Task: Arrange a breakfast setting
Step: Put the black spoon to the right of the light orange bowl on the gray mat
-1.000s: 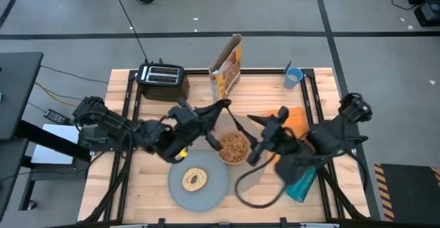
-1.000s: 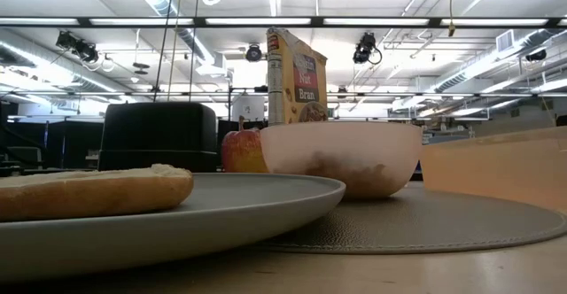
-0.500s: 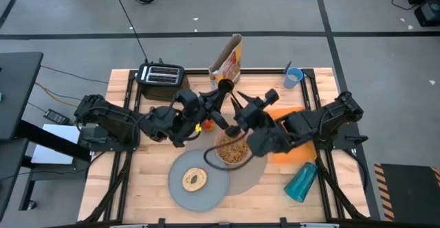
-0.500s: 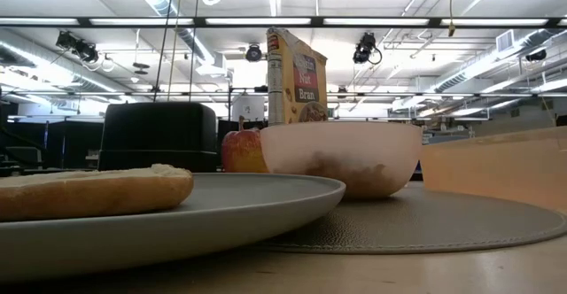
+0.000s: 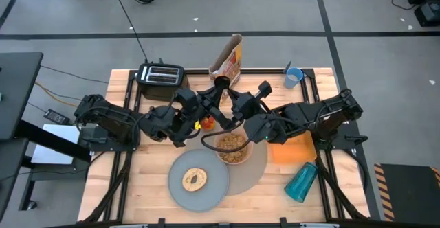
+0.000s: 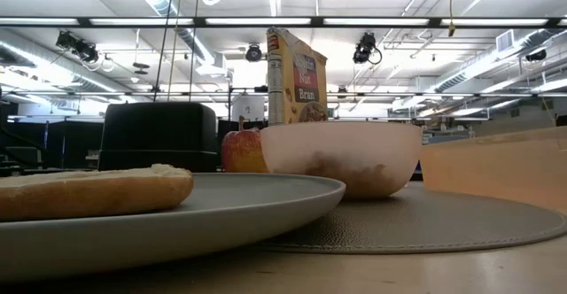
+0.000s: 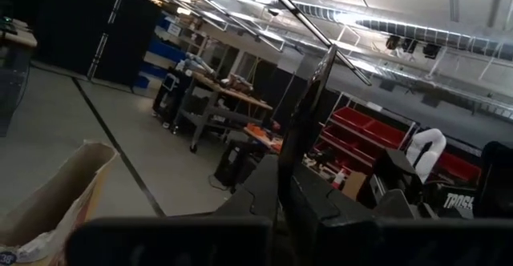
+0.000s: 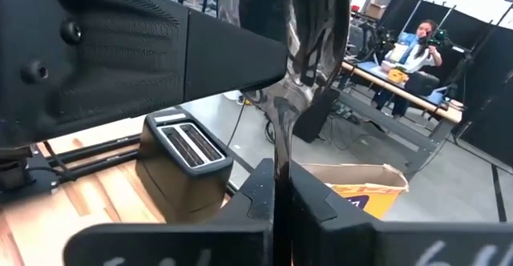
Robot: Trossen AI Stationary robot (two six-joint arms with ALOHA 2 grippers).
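High view: the left gripper [image 5: 218,103] and right gripper [image 5: 238,108] meet above the small pink bowl [image 5: 234,147] on the large round grey placemat [image 5: 256,172]; the spoon itself is hard to pick out here

Low view: bowl and grey plate [image 6: 221,207] show, no arms

Left wrist view: the left claw looks clamped on a thin metal spoon [image 7: 309,114], seen edge-on

Right wrist view: the spoon stands close ahead; whether the right gripper holds it I cannot tell. Likely a handover; next, lay the spoon beside the bowl
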